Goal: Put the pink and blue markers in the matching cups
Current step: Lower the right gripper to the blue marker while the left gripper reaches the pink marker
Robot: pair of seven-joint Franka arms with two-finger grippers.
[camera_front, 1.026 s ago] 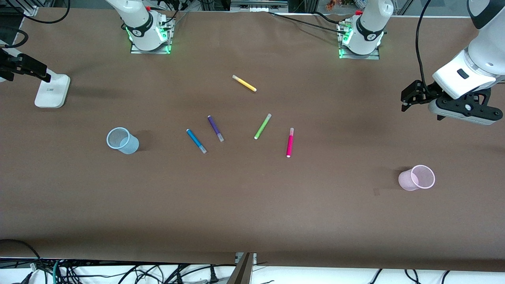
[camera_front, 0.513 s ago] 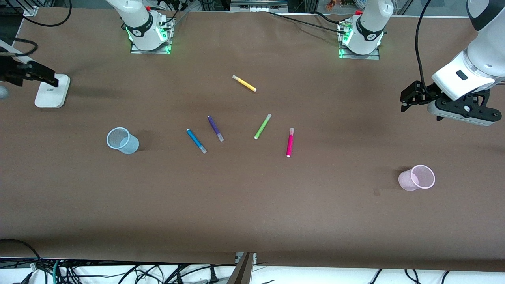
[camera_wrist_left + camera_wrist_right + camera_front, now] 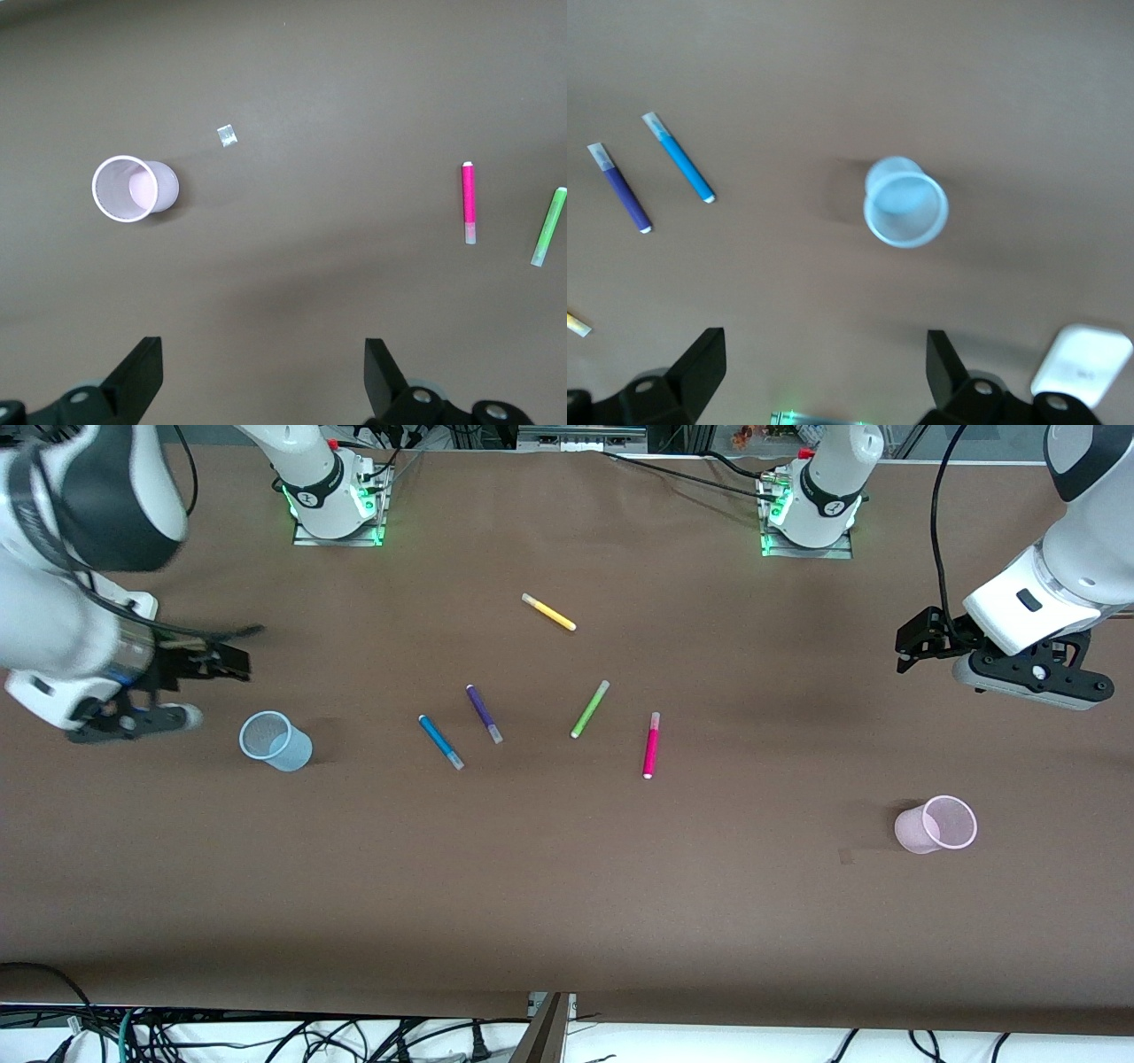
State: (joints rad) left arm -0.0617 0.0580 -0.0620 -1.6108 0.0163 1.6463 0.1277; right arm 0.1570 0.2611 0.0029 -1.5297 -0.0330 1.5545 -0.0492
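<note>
Both markers lie mid-table, clear of either jaws: blue marker (image 3: 440, 741) nearer blue cup (image 3: 275, 740), pink marker (image 3: 651, 745) toward pink cup (image 3: 936, 825). Right gripper (image 3: 232, 657) beside blue cup, left gripper (image 3: 905, 645) over table at left arm's end; both spread, empty.

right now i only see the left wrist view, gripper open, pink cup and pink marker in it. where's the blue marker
Observer: The blue marker lies flat beside the purple marker, toward the right arm's end of the table from the pink marker.
Operator: and its cup
Observer: The blue cup stands upright, toward the right arm's end from the blue marker.
Operator: right gripper holding anything
Observer: No, the right gripper is open and empty, over the table beside the blue cup.
</note>
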